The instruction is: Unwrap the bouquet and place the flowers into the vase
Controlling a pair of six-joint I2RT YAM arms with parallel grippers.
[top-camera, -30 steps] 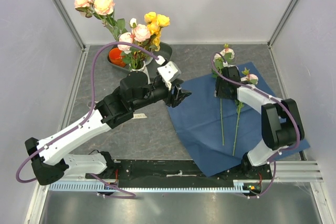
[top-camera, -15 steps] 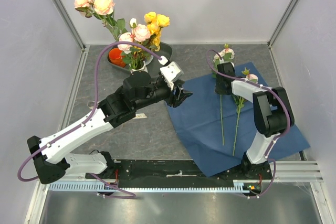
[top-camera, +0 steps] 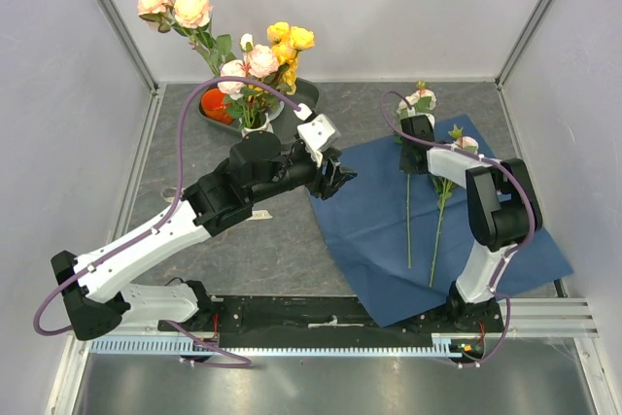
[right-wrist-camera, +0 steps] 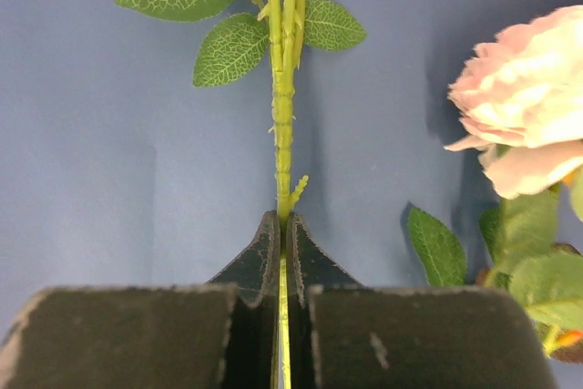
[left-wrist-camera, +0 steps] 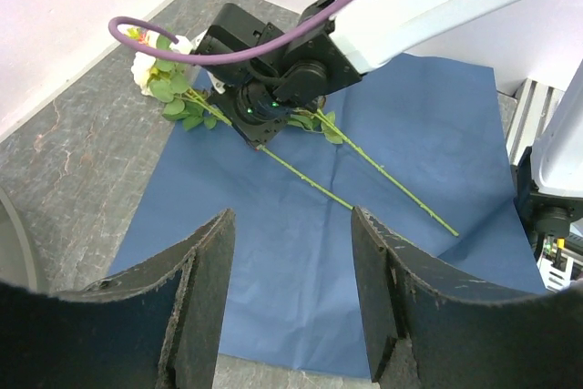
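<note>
Two arms (top-camera: pixel 146 240): bolted at the near edge of the grey table (top-camera: pixel 272 259); the left one stretches to mid-table and the right one bends over the paper.
Left gripper (left-wrist-camera: pixel 291 225): jaws well apart with nothing between them, hanging over the left corner of the paper.
Blue paper (top-camera: pixel 369 240): unwrapped and spread flat, right of centre.
Loose flower (top-camera: pixel 438 230): lies on the paper just right of the gripped one, with its stem pointing near and its pale pink bloom far.
Right gripper (right-wrist-camera: pixel 281 220): fingertips pinched tight on a green stem just below its leaves.
Held flower (top-camera: pixel 408 225): its long stem runs near to far over the paper, bloom at the far edge; whether it is lifted cannot be told.
Vase (top-camera: pixel 251 123): white, upright at far left, touching a dark tray (top-camera: pixel 303 94) that holds an orange bowl (top-camera: pixel 216 104).
Roses (top-camera: pixel 262 60): pink and yellow, standing in the vase.
</note>
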